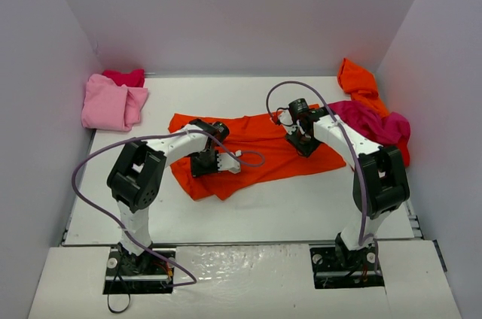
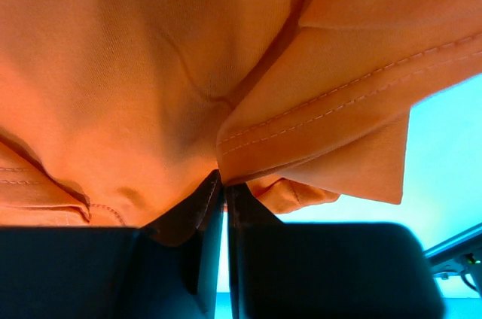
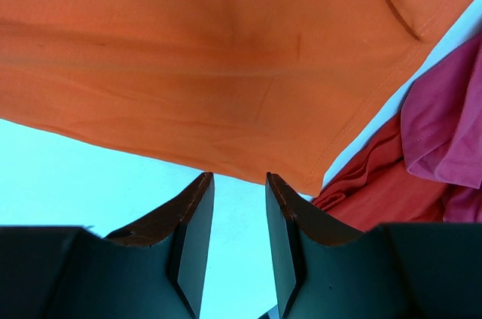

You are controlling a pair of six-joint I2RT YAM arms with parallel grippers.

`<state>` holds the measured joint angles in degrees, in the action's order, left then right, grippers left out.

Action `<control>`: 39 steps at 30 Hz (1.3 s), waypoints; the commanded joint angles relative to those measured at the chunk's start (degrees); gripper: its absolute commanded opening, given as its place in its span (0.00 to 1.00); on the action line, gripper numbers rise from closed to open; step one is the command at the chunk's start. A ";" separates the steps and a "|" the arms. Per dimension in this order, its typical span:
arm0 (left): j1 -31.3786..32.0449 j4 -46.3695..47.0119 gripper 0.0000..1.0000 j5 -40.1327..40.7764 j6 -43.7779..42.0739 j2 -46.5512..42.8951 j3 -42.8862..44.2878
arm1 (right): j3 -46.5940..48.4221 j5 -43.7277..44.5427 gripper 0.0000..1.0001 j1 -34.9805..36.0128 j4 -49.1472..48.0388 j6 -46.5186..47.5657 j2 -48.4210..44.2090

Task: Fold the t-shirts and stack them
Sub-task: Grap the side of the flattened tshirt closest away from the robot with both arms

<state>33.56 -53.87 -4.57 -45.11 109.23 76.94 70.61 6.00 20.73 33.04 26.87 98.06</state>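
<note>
— Two grippers low over one shirt. What have you got?

— My left gripper (image 2: 222,187) is pressed together, pinching a fold of the orange t-shirt (image 1: 252,131) near its near-left part; a stitched hem hangs just past my fingertips. The shirt lies spread and rumpled across the middle of the table (image 1: 301,206).

— And your other side?

— My right gripper (image 3: 239,183) is spread, with bare table showing between the jaws. It holds nothing; the shirt's right-hand edge lies just beyond the tips.

— Where's the rest of the laundry?

— A pink t-shirt (image 1: 109,104) sits folded at the far left by the wall, with a darker red piece behind it. A magenta t-shirt (image 1: 380,125) is bunched at the right, just beside my right arm, and a second orange t-shirt (image 1: 358,82) is heaped in the far right corner.
</note>
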 commanded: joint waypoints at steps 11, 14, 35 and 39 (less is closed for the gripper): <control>-0.69 -1.45 0.00 1.06 -0.81 -0.99 2.91 | -0.53 3.03 0.32 0.45 -0.47 1.05 -2.19; -0.69 -1.67 0.00 1.06 -0.51 -0.78 2.53 | -4.02 3.82 0.35 0.45 2.86 6.26 -5.39; -0.40 -2.64 0.00 2.11 1.28 -2.05 2.82 | -13.48 14.04 0.45 -8.93 0.31 21.64 -4.54; -0.35 -2.38 0.00 2.26 1.36 -2.85 1.84 | -12.03 12.03 0.45 -9.66 -0.16 22.14 -1.73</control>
<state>33.30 -54.15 -3.30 -44.29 109.43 77.56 56.06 17.30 12.00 33.00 47.01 94.19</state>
